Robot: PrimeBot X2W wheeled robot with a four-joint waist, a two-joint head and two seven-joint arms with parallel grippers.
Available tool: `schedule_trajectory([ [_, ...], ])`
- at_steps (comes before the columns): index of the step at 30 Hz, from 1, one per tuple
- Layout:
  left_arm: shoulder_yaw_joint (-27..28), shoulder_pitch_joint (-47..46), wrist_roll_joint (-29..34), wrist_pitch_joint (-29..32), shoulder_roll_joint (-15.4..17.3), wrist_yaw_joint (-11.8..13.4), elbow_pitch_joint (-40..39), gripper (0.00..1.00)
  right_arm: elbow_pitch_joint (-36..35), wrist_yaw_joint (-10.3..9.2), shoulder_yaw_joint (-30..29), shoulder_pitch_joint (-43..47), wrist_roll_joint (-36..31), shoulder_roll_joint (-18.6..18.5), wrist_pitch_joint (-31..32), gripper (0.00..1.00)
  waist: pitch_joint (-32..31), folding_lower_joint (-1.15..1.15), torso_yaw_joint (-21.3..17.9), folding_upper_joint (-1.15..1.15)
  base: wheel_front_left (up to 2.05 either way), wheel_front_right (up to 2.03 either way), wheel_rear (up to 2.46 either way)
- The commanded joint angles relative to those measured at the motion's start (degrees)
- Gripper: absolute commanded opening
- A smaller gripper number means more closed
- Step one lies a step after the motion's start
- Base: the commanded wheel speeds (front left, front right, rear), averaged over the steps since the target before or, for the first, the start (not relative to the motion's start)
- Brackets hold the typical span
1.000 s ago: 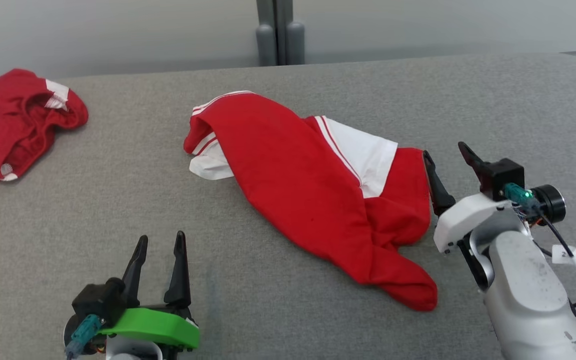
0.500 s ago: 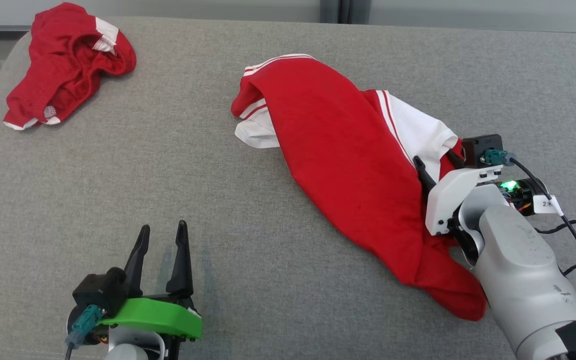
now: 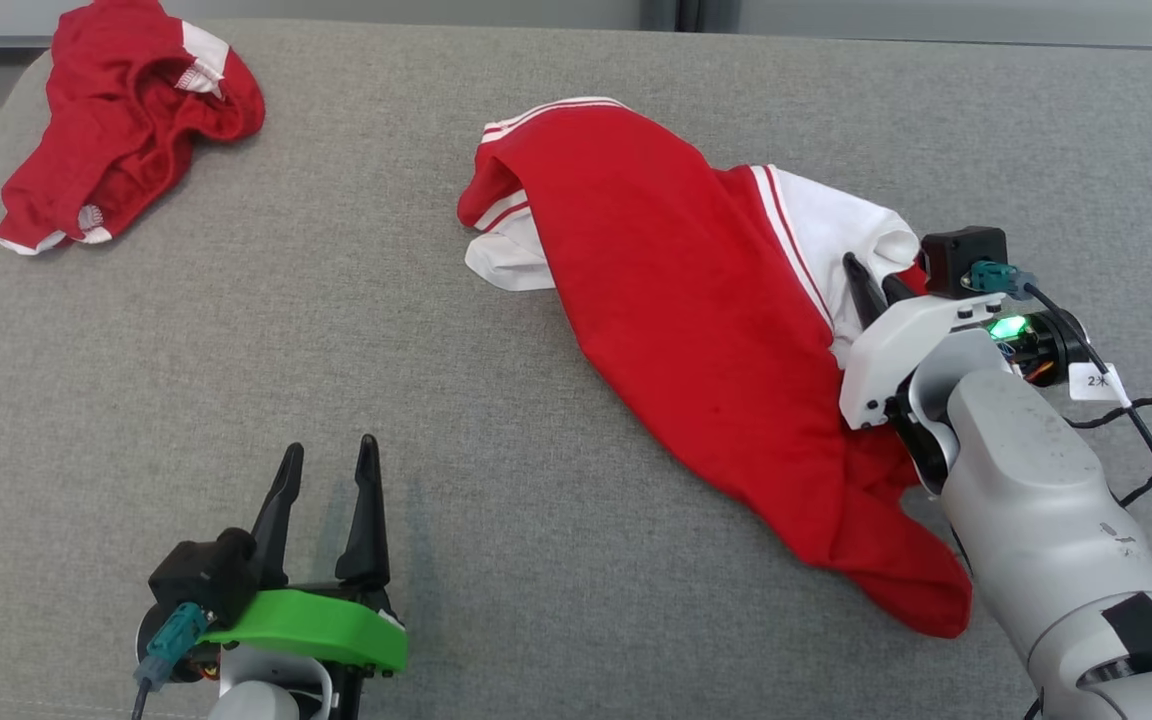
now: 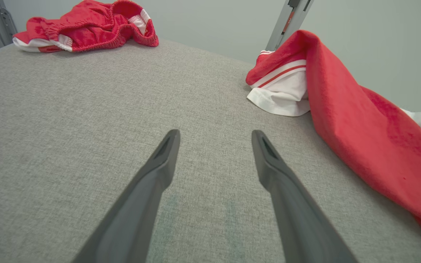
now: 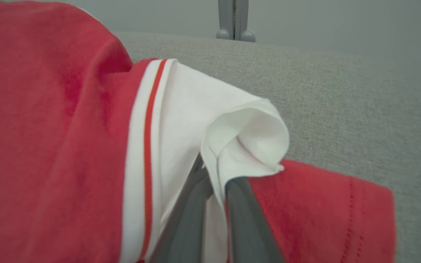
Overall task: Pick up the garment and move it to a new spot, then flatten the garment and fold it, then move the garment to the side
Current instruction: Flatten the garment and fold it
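Note:
The garment [image 3: 676, 300] is red with white panels and striped trim, lying crumpled across the middle and right of the grey padded surface [image 3: 336, 300]. My right gripper [image 3: 871, 275] is at its right side, fingers together and pinching a bunched fold of the white panel. In the right wrist view the white cloth [image 5: 247, 138] curls over the tips of my right gripper [image 5: 216, 175], with red fabric on both sides. My left gripper [image 3: 331, 447] stands open at the lower left, well clear of the garment [image 4: 360, 124]. Nothing lies between the fingers of my left gripper [image 4: 216, 134].
A second red piece of clothing [image 3: 126, 110] with white trim lies crumpled at the far left corner, also seen as a heap [image 4: 86, 25] in the left wrist view. A grey post [image 3: 681, 12] rises behind the far edge. The surface's left edge curves off beside that heap.
The head camera tilted down. My right gripper moved left onto the garment's right side and went from open to shut on the white fold. The left gripper moved slightly down and away from the garment.

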Motion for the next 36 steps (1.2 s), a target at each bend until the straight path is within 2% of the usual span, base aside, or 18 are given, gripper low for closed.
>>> schedule_trajectory([
  [1, 0.23, -0.09, 0.60, -0.05, 0.09, 0.06, 0.17, 1.00, 0.40, -0.08, -0.09, -0.56, -0.54, -0.25, -0.69, 0.07, -0.36, 0.00, -0.35, 0.00, 0.00, 0.00, 0.00],
  [3, 0.15, 0.06, 0.69, -0.05, 0.09, 0.02, 0.36, 1.00, 0.80, -0.08, 0.18, -0.96, -0.97, -0.25, -1.33, 0.08, -0.74, 0.00, -0.65, 0.00, 0.00, 0.00, 0.00],
  [4, 0.02, 0.11, 0.72, -0.05, 0.09, -0.01, 0.44, 1.00, 0.77, -0.08, 0.72, -1.26, -0.86, -0.24, -1.68, 0.01, -1.02, 0.00, -0.80, 0.00, 0.00, 0.00, 0.00],
  [5, -0.02, 0.15, 0.73, -0.05, 0.09, -0.03, 0.47, 1.00, 0.61, -0.08, 1.11, -1.44, -0.61, -0.23, -1.97, 0.00, -1.21, 0.00, -0.93, 0.00, 0.00, 0.00, 0.00],
  [13, 0.74, 0.60, 1.39, -0.05, 0.10, -0.19, 0.52, 1.00, -5.84, -0.08, 4.92, -3.18, 1.99, -0.20, -3.79, 0.00, -3.42, 0.00, -1.37, 0.00, 0.00, 0.00, 0.00],
  [24, 3.80, 2.03, 2.55, -0.05, 0.10, -0.11, -0.05, 1.00, -21.29, -0.08, 28.07, 1.39, 16.69, -0.23, -2.37, 0.00, -7.62, 0.00, 1.76, 0.00, 0.00, 0.00, 0.00],
  [33, 4.89, 2.54, 2.14, -0.05, 0.09, 0.07, -0.65, 1.00, -23.18, -0.08, 41.60, 7.96, 18.41, -0.27, -0.37, 0.00, -8.02, 0.00, 4.98, 0.00, 0.00, 0.00, 0.00],
  [35, 4.90, 2.46, 1.97, -0.05, 0.09, 0.04, -0.66, 1.00, -22.79, -0.08, 43.97, 9.48, 17.98, -0.24, -0.68, 0.35, -7.83, 0.00, 5.53, 0.00, 0.00, 0.00, 0.00],
  [36, 4.82, 2.41, 1.86, -0.05, 0.09, 0.02, -0.65, 1.00, -22.66, -0.08, 45.19, 10.05, 17.66, -0.24, -0.78, 0.62, -7.72, 0.00, 5.74, 0.00, 0.00, 0.00, 0.00],
])
